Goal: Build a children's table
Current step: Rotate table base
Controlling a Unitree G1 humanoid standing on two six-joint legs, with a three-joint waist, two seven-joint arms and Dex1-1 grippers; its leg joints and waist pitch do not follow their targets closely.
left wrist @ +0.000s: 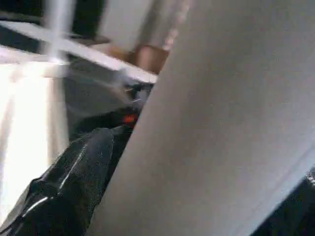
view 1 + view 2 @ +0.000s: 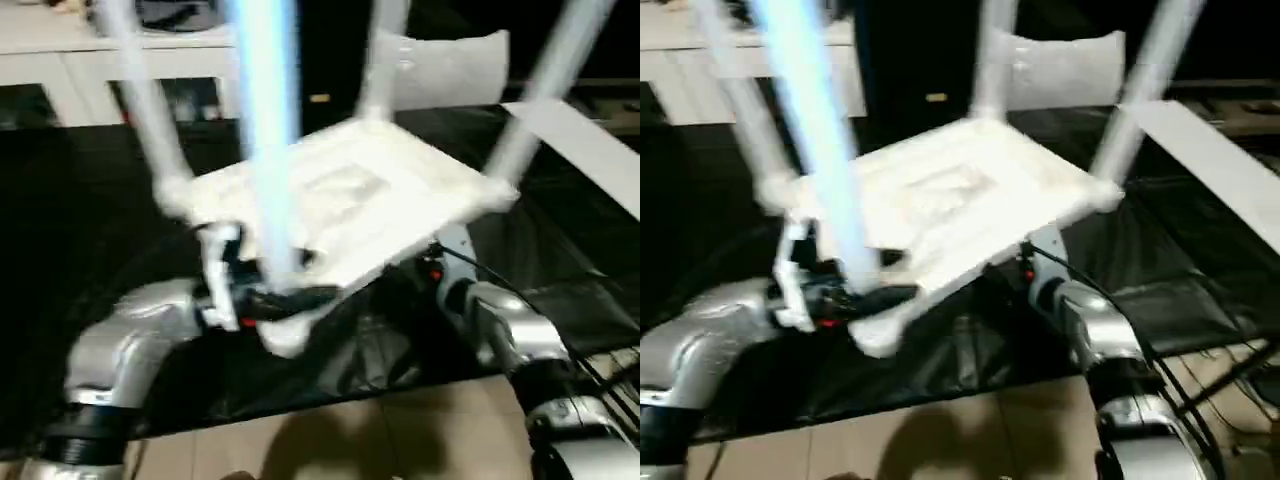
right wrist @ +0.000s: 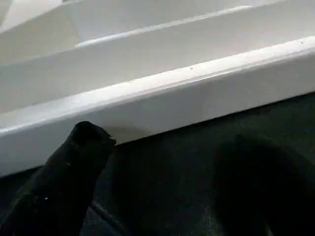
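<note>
Assembly looks nearly done: the children's table [image 2: 350, 205] is upside down and lying flat on the dark mat [image 2: 80, 230], all four legs [image 2: 268, 130] pointing up from its corner sockets. The left end effector [image 2: 262, 300] stands wide at the near corner, one black finger [image 1: 69, 187] against a leg, seemingly pushing it to swing the table round on the mat. The right end effector [image 3: 152, 196] is also spread, its finger [image 3: 74, 162] touching the top's rim from the side as the table turns, still upside down.
</note>
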